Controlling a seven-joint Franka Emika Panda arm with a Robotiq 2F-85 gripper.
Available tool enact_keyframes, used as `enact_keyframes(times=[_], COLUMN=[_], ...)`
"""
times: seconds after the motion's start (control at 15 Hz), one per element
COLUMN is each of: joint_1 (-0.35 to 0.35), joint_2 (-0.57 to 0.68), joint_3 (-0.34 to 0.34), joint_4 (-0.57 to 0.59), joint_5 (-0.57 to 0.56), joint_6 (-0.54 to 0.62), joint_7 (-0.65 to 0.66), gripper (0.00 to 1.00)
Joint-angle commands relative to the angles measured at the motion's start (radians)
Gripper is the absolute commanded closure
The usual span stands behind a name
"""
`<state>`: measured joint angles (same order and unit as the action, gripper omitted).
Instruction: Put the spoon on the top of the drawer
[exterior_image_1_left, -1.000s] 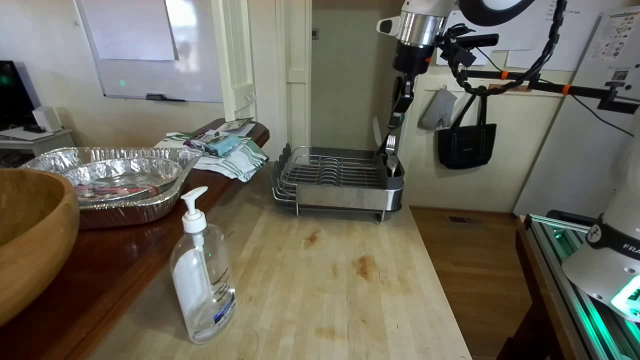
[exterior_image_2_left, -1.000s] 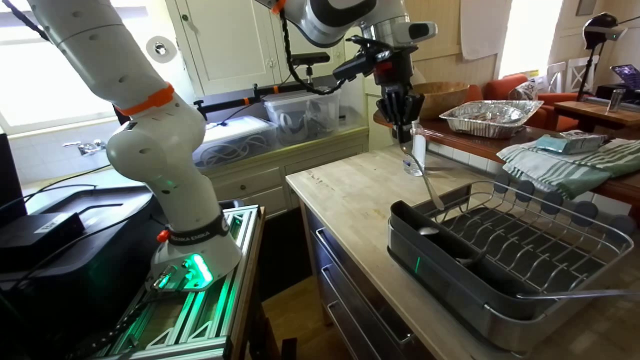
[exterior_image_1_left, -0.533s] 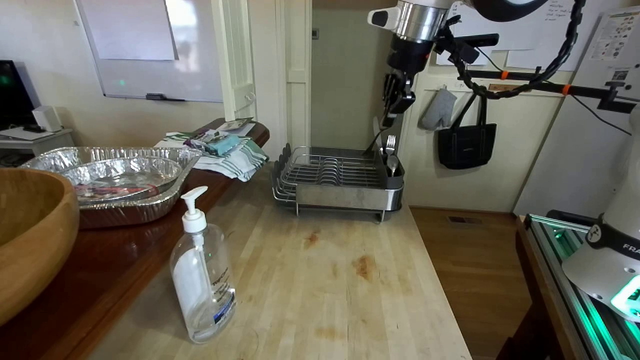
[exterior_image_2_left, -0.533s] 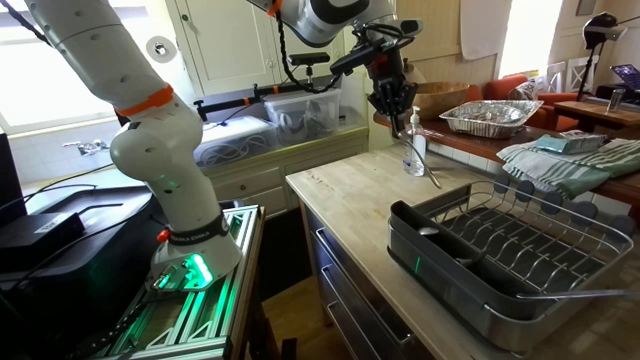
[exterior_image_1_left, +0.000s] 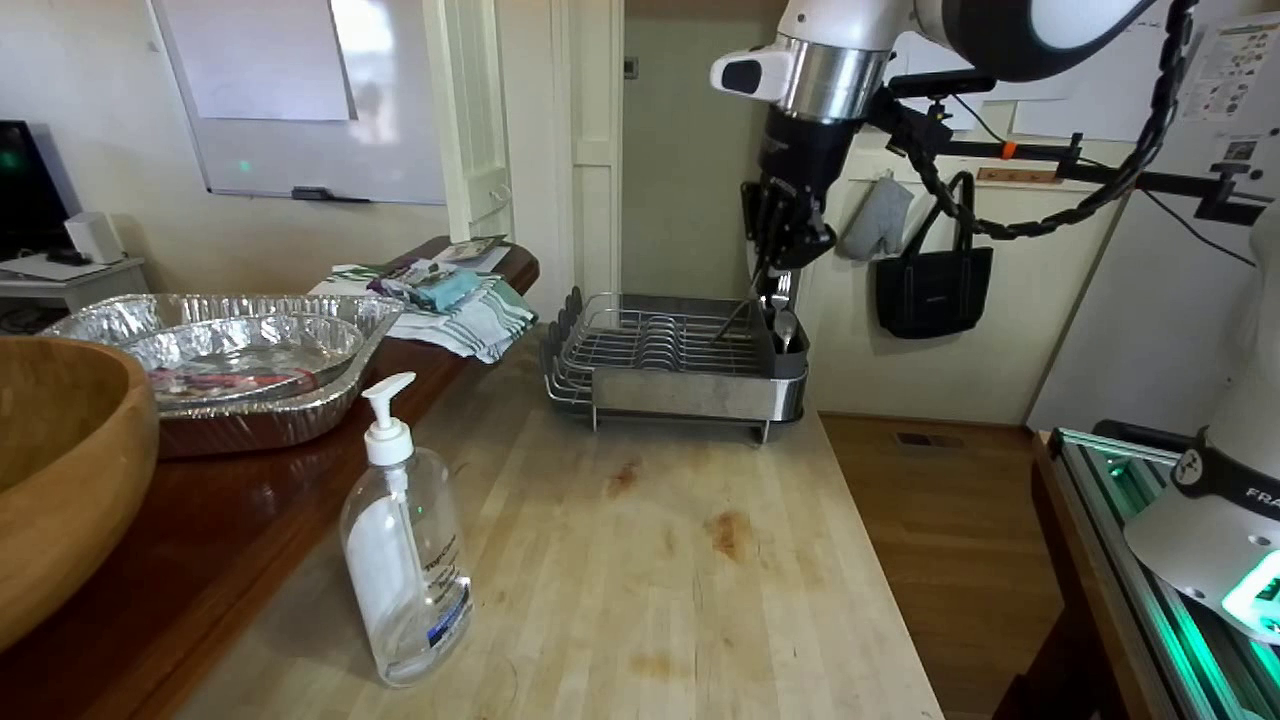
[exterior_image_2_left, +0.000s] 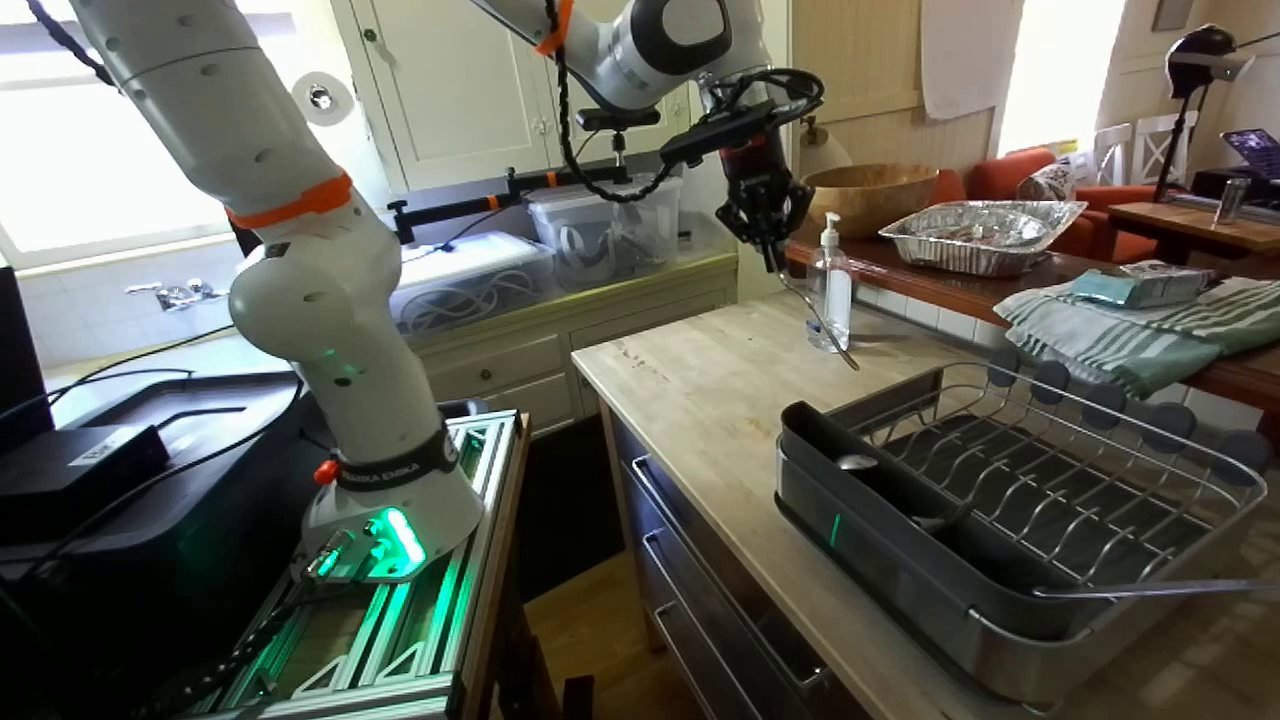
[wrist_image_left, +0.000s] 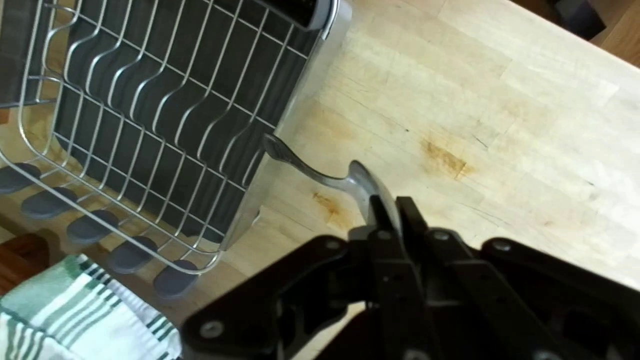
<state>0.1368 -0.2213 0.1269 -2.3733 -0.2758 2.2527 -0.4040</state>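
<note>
My gripper (wrist_image_left: 391, 207) is shut on a slim shiny metal spoon (wrist_image_left: 356, 184), pinching it at its bowl. The handle sticks out and slants down, its tip overlapping the rack edge in the wrist view. In an exterior view the gripper (exterior_image_2_left: 774, 252) holds the spoon (exterior_image_2_left: 820, 320) in the air above the wooden top (exterior_image_2_left: 720, 370) of the drawer unit (exterior_image_2_left: 690, 580). In an exterior view the gripper (exterior_image_1_left: 768, 262) and spoon (exterior_image_1_left: 736, 314) appear in front of the dish rack. Part of the bowl is hidden between the fingers.
The dish rack (exterior_image_2_left: 880, 555), with other cutlery (exterior_image_1_left: 786, 327) in its holder, stands at one end of the top. A clear soap pump bottle (exterior_image_1_left: 410, 570) stands towards the other end. A foil tray (exterior_image_1_left: 250, 425) and wooden bowl (exterior_image_1_left: 80, 480) sit on the adjoining counter.
My gripper has moved with the spoon away from the dish rack, along the wooden top, and has tilted. The spoon stays in the fingers. The rack and bottle have not moved.
</note>
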Motion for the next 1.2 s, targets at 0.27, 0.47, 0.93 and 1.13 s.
enact_keyframes(times=[0.27, 0.47, 0.93, 1.13], joint_1=[0.035, 0.036, 0.033, 0.034], joint_2=[0.153, 0.220, 0.378, 0.437], joint_3=[0.037, 0.039, 0.044, 0.042], joint_4=[0.063, 0.088, 0.154, 0.181], joint_5=[-0.088, -0.093, -0.079, -0.087], joint_6=[0.026, 0.045, 0.059, 0.068], joint_7=[-0.047, -0.066, -0.074, -0.047], gripper=[0.98, 0.98, 0.98, 0.98])
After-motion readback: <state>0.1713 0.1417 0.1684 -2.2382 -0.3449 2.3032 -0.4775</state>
